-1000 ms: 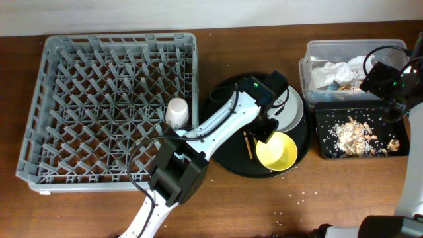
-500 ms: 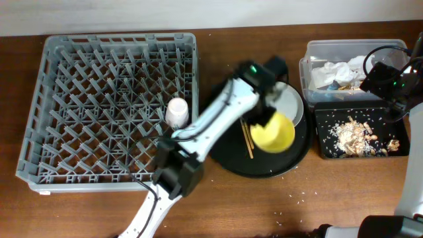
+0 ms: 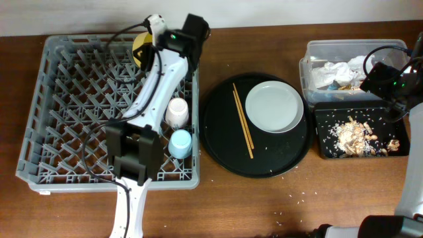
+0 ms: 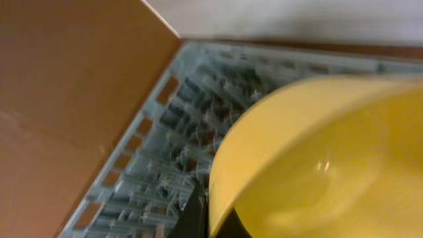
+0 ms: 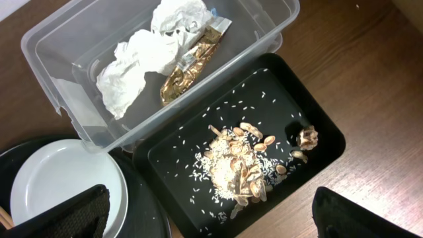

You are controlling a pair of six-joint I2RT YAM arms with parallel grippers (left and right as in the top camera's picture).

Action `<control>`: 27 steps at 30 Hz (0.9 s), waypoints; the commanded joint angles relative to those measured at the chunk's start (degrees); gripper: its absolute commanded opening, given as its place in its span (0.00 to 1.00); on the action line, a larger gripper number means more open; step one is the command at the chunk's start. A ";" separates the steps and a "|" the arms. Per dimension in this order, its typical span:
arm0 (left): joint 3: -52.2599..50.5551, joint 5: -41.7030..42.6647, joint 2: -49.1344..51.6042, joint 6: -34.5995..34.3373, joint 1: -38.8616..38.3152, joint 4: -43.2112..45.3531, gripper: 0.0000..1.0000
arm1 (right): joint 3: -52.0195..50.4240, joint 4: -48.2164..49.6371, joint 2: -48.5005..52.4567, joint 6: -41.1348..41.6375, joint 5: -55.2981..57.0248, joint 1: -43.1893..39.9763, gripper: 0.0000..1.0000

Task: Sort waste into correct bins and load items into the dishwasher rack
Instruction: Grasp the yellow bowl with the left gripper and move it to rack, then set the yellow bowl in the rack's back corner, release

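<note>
My left gripper (image 3: 152, 41) is shut on the rim of the yellow bowl (image 3: 140, 46), holding it on edge over the back of the grey dishwasher rack (image 3: 66, 119). The left wrist view is filled at the lower right by the bowl (image 4: 317, 158), with the rack's pegs (image 4: 178, 132) behind it. A white cup (image 3: 176, 112) and a light-blue cup (image 3: 180, 143) stand in the rack's right side. The white plate (image 3: 274, 106) and the chopsticks (image 3: 242, 122) lie on the round black tray (image 3: 225, 145). My right gripper (image 5: 211, 221) hangs open above the bins.
The clear tub (image 5: 264, 26) holds crumpled napkins (image 5: 142, 56) and a brown-gold wrapper (image 5: 188, 63). In front of it, the black rectangular tray (image 5: 172, 172) holds food scraps (image 5: 241, 168) and scattered rice. A few crumbs lie on the wooden table (image 3: 297, 198).
The left gripper shut on the yellow bowl, lifted it off the round tray and carried it left to the rack's back edge. The light-blue cup now shows. The right arm stayed put.
</note>
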 commanded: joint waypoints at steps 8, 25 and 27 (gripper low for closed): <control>-11.15 -13.35 0.00 -1.90 -2.60 16.57 0.01 | 0.09 0.04 0.22 0.68 0.92 -0.07 0.98; -12.13 -6.95 2.82 1.70 -3.58 22.53 0.01 | 0.09 0.04 0.22 0.68 0.94 -0.07 0.99; -12.13 -8.50 4.55 6.19 -3.61 26.03 0.01 | 0.09 0.04 0.22 0.68 0.94 -0.07 0.99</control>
